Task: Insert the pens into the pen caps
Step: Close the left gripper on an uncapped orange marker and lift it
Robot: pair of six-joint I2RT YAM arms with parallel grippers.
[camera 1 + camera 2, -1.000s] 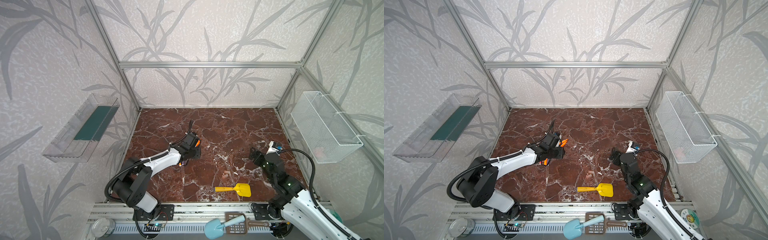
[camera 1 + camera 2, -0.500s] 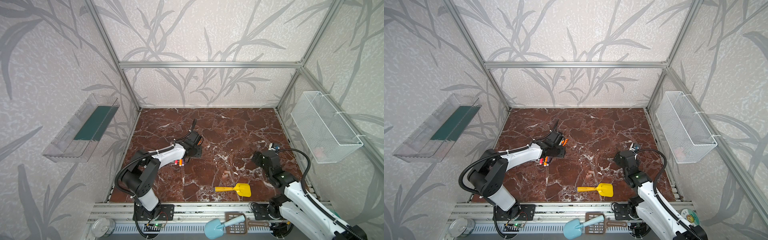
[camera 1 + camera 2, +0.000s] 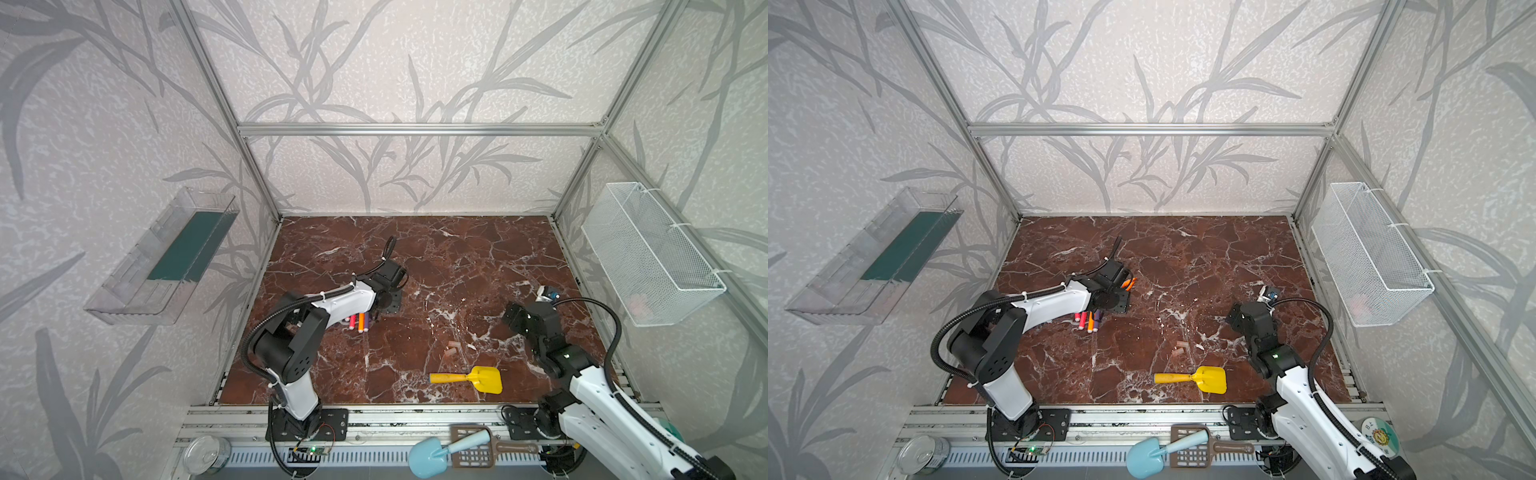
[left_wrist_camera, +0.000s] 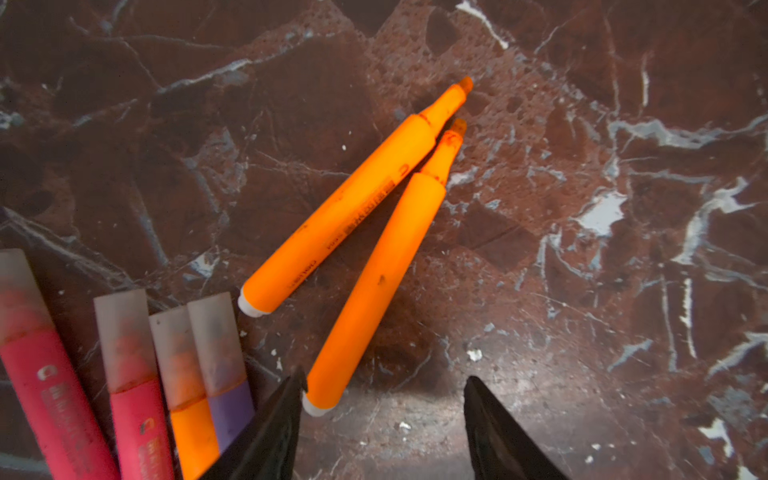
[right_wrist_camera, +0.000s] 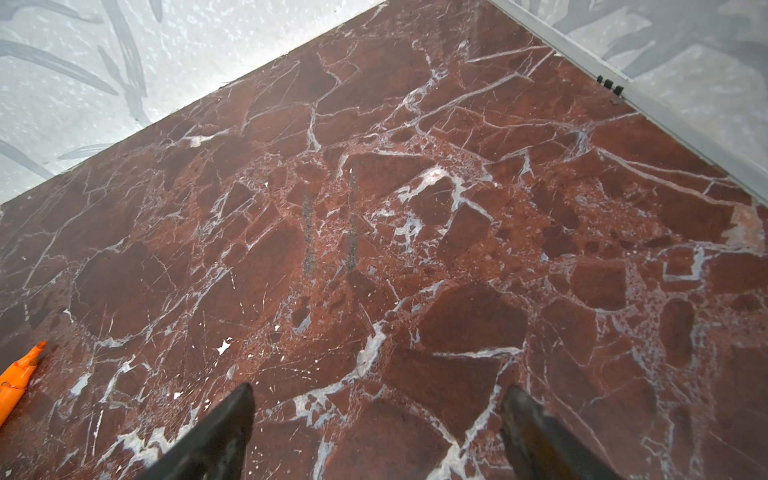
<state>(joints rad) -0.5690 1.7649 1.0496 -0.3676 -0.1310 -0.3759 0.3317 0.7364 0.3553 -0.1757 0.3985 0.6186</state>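
Showing loose pen caps [image 3: 454, 345] in both top views only | left pincer [image 4: 383, 374] wide | right pincer [image 5: 379, 387] wide

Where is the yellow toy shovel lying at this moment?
In both top views the yellow shovel lies flat on the table, near its front edge and right of the middle, just in front of two loose caps.
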